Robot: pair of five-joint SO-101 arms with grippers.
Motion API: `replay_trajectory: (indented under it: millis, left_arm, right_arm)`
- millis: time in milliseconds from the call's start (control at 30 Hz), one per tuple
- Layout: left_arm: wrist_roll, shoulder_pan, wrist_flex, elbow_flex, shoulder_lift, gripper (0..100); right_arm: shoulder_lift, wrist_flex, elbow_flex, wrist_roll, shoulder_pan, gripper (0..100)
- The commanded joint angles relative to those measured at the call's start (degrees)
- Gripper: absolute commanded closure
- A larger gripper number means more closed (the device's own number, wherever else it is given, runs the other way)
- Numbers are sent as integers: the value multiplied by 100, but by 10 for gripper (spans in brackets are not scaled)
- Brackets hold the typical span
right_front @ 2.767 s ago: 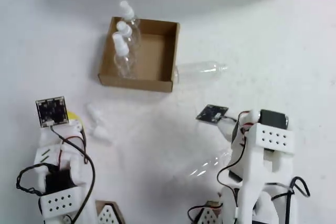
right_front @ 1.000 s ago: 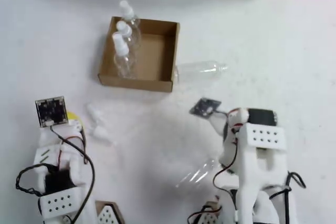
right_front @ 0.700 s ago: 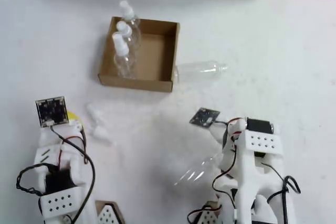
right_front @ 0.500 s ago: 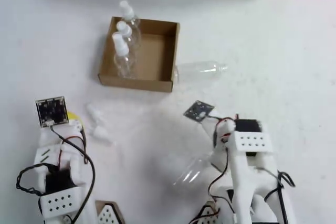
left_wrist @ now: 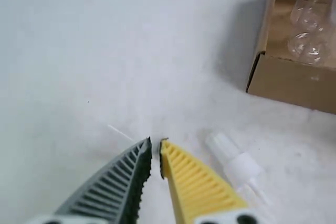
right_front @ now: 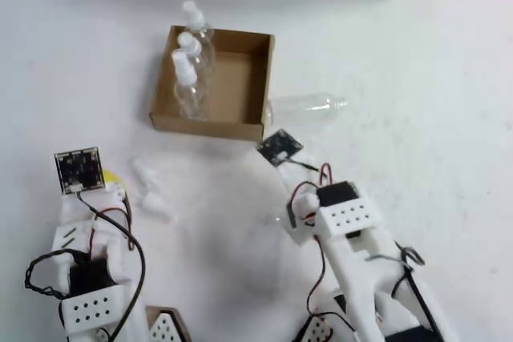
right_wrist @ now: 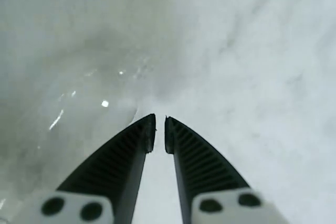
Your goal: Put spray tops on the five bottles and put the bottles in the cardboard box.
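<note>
Down low, the right gripper (right_wrist: 160, 129) has its black jaws pressed nearly together on nothing, tips over the white table (right_wrist: 252, 51), with a clear bottle (right_wrist: 79, 108) lying just beside. The left gripper (left_wrist: 156, 153) is closed as well, a spray top (left_wrist: 234, 161) alongside. Three capped bottles (right_front: 188, 78) sit in the cardboard box (right_front: 208, 126); one bare bottle (right_front: 309, 107) lies just beside its wall.

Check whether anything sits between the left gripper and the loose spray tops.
Nothing visible does. The left gripper is shut over bare table, and the nearest spray top lies just beside it with open surface between them.
</note>
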Motion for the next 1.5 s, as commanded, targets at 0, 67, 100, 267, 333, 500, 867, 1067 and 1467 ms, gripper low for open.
replay_trajectory:
  millis: [0, 67, 100, 267, 333, 500, 867, 1067, 1467]
  left_arm:
    - [-70, 22, 35, -35, -92, 950]
    - [-70, 22, 35, -35, -92, 950]
    - [-70, 22, 35, -35, -92, 950]
    - [-70, 22, 35, -35, -92, 950]
    - [-70, 22, 35, -35, -92, 950]
    - [-70, 22, 26, -35, -92, 950]
    - [-70, 22, 18, -35, -92, 950]
    - [-70, 48, -9, -35, -92, 950]
    - [-70, 40, 0, -35, -92, 950]
  right_arm:
    - [541, -312, -563, -703, -119, 983]
    - [857, -444, -721, -1178, -119, 982]
    - [980, -497, -782, -1442, -127, 981]
    - [1095, -673, -1002, -2198, -127, 981]
    - [919, -655, -958, -2171, -119, 981]
    - [189, 31, -941, -2180, -119, 981]
    - [-1174, 1068, -756, -2180, -576, 874]
    - [-1218, 1103, -440, -2180, -593, 740]
    - [-1156, 884, -211, -2787, -1499, 722]
